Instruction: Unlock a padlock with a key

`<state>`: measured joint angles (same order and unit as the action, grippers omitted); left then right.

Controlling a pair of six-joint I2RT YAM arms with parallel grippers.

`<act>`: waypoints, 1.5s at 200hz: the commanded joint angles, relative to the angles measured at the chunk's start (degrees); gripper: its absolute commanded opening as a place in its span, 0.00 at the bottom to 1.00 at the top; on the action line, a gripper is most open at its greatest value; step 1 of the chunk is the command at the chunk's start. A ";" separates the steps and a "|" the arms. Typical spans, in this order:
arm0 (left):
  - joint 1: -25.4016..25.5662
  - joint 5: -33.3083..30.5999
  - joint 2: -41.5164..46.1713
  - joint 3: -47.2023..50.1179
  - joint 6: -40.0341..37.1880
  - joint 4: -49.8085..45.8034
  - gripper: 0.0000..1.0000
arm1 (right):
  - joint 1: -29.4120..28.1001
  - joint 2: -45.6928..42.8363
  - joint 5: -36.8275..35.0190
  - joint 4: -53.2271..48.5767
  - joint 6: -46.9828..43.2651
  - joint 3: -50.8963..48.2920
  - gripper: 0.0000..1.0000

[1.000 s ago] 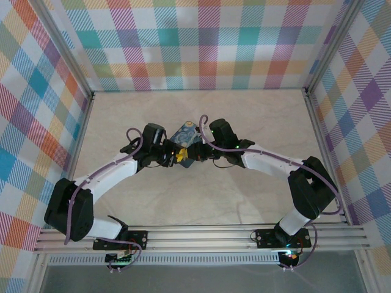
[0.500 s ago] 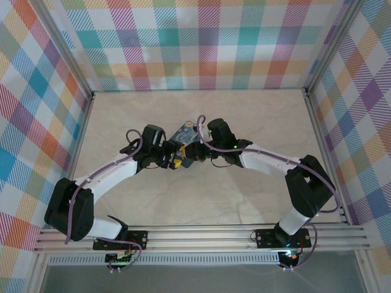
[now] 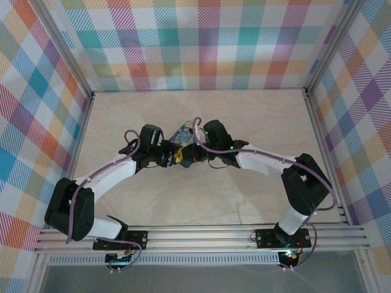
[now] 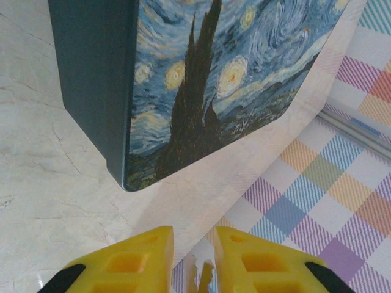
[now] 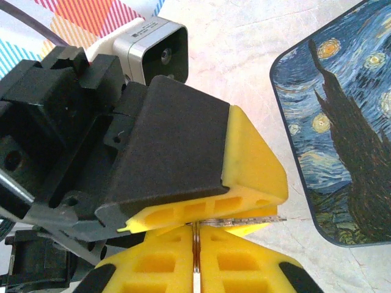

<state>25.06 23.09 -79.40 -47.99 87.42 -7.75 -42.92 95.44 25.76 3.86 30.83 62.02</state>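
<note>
The right gripper pinches the key (image 5: 253, 218), blade free probably to reach the padlock (image 5: 342, 140), while the left gripper (image 5: 194, 241), partly open, sits just below.

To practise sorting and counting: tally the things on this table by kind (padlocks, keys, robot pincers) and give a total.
padlock: 0
key: 1
pincers: 2 (left pincer, right pincer)
Total: 3

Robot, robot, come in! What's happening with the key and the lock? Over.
Right gripper pinching the key. Left gripper partly open, close beside it. Starry Night box lying on table just ahead, padlock not in view.
</note>
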 commanded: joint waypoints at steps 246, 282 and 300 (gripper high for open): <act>-2.21 0.63 -4.58 -6.95 -21.06 -3.88 0.00 | 4.14 -2.96 0.61 -0.64 9.66 -1.98 0.48; -2.21 0.98 -4.76 -7.62 -22.80 -3.76 0.00 | 2.54 -0.61 1.55 3.07 13.70 -2.78 0.54; -2.21 1.57 -5.22 -8.26 -23.43 -4.25 0.00 | 2.26 -0.02 2.25 3.40 13.55 -3.10 0.55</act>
<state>23.42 23.99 -84.44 -53.78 66.54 -12.99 -39.86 94.19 25.71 4.27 42.00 59.96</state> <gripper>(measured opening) 0.051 0.542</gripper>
